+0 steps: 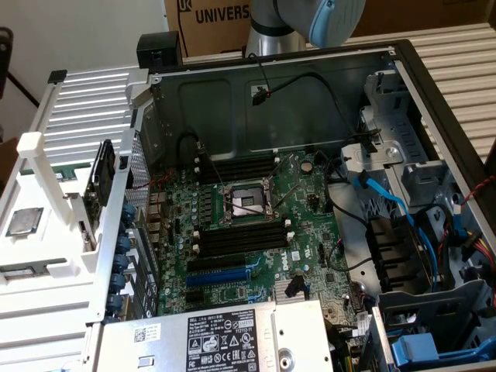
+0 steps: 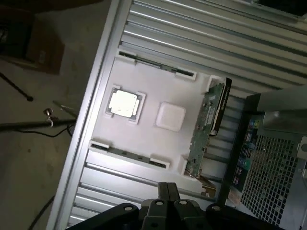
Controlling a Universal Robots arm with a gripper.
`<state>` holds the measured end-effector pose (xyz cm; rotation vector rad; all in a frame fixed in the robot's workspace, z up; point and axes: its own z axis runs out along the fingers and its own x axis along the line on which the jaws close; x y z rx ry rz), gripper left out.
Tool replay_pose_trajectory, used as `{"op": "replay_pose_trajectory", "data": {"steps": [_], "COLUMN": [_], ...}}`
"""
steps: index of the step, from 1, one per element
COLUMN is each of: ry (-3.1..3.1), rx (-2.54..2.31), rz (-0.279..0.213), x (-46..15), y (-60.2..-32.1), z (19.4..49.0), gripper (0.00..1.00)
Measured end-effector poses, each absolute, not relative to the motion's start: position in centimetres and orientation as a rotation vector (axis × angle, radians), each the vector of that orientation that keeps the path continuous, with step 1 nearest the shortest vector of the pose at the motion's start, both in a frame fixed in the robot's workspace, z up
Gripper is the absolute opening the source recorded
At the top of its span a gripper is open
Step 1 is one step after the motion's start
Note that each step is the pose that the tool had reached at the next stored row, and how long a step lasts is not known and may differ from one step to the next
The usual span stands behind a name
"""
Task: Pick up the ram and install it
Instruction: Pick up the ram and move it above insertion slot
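None of the work shows as done: the ram stands on edge in a white tray just beside the open case, well apart from the motherboard's black slots. The gripper hangs above the tray, its fingers pressed together and holding nothing. Picking up and installing both remain.

The tray lies open from above, a tall white post rising from its middle. One ram lies along its edge with bare ribbed desk beyond. An upright card walls the edge beside the case. Inside, the slots are open from above, just beside the socket; cables crowd the exterior view's right.
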<state>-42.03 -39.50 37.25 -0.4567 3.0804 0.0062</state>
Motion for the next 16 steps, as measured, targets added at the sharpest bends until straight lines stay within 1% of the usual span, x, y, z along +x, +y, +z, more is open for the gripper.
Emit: {"op": "replay_pose_trajectory", "data": {"steps": [16], "ry": [2.983], "rx": [-0.897], "rz": [0.012], "x": [-42.03], "y": [-39.50], "z": [37.24], "gripper": [0.10]}}
